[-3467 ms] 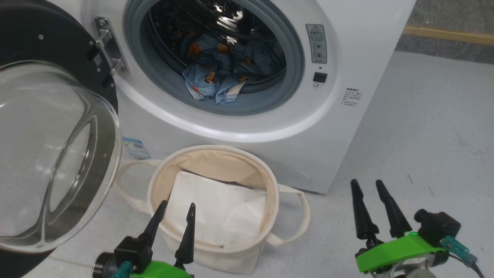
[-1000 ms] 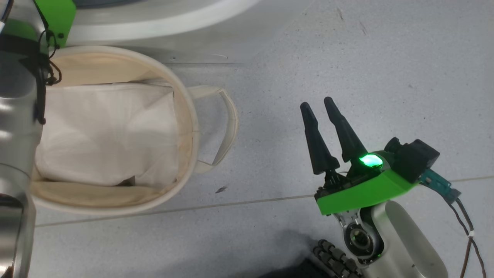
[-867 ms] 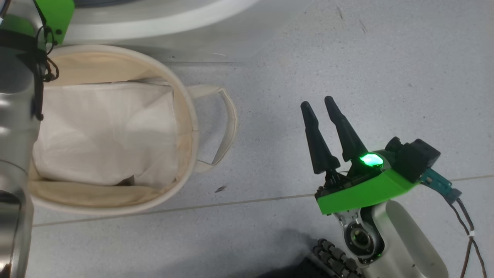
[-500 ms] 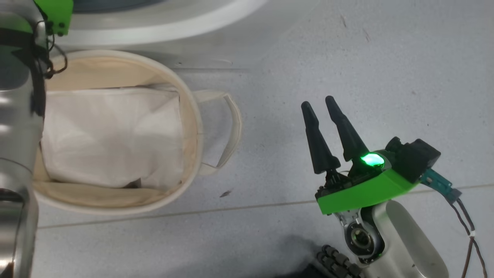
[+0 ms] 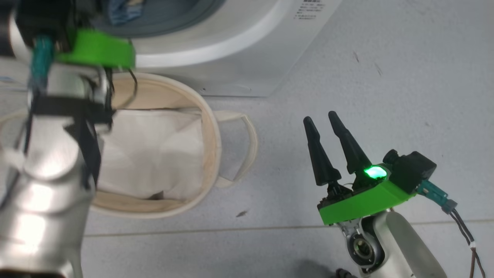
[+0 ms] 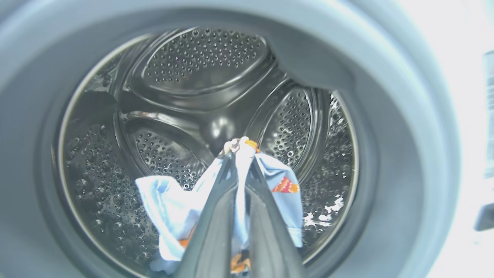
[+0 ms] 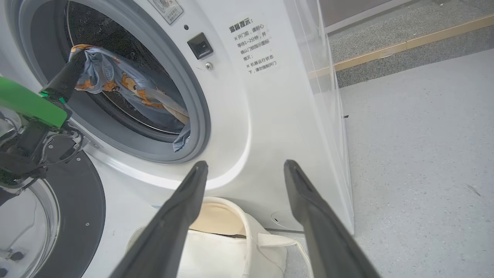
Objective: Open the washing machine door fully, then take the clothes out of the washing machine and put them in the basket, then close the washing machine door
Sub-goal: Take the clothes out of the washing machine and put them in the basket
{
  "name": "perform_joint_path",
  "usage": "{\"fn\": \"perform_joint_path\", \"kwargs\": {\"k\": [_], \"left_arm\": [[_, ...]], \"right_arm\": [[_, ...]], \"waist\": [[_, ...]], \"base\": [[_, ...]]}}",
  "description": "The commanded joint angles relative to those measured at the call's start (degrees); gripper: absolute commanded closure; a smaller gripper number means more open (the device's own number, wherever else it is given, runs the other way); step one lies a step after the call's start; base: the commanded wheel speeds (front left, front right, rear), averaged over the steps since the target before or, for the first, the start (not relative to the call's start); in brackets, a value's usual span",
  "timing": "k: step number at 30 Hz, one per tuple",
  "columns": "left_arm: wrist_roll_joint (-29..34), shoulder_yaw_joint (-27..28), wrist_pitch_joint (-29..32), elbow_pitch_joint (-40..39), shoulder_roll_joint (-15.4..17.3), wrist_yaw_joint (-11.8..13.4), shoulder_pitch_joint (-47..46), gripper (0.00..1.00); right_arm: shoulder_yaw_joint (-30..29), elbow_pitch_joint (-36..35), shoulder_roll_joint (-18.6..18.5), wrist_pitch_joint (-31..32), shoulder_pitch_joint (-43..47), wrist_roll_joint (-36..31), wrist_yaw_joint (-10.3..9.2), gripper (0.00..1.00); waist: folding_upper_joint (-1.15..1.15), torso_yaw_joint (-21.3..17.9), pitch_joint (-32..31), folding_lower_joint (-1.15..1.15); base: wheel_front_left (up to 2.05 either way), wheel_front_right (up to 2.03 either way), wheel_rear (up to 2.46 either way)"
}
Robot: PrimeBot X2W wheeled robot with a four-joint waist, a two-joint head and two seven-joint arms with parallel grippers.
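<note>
Your washing machine (image 7: 270, 116) has its door (image 7: 88, 208) swung wide beside it. The basket (image 5: 210, 127) stands on the floor just in front of the machine. In the drum mouth your left hand (image 6: 241, 154) is clamped on the clothes (image 6: 170, 208). Your right hand (image 5: 319, 117), fingers apart and empty, hangs before the machine's front.
</note>
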Motion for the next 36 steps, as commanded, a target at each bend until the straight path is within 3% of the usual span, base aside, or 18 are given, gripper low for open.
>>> {"fn": "perform_joint_path", "kwargs": {"k": [1,12,21,32,36], "left_arm": [[-0.5,1.96,-0.25,-7.21,1.64,0.22,3.49,1.0],[-1.36,5.11,-0.25,-30.31,-1.05,0.67,20.71,1.0],[-0.85,5.47,-0.26,-45.95,-4.72,0.38,28.0,1.0],[-0.46,6.04,-0.26,-45.91,-5.77,-0.64,31.84,1.0],[0.05,5.77,-0.26,-40.11,-5.78,-0.84,33.67,1.0]], "right_arm": [[0.63,-1.31,0.07,-0.7,1.36,-0.62,0.01,0.0],[-0.9,0.8,0.07,-0.7,4.31,-2.24,0.01,0.0],[-1.7,1.89,0.07,-0.7,7.2,-3.71,0.01,0.0],[-1.37,2.15,0.07,-0.7,8.31,-3.51,0.01,0.0],[-1.7,2.39,0.07,-0.7,8.29,-3.73,0.01,0.0]], "waist": [[-0.01,1.33,-2.1,0.0],[-0.01,3.93,-11.31,0.0],[-0.01,6.61,-17.32,0.0],[-0.01,7.41,-17.98,0.0],[-0.01,7.7,-17.33,0.0]], "base": [[0.0,0.0,0.0],[0.0,0.0,0.0],[0.0,0.0,0.0],[0.0,0.0,0.0],[0.0,0.0,0.0]]}}
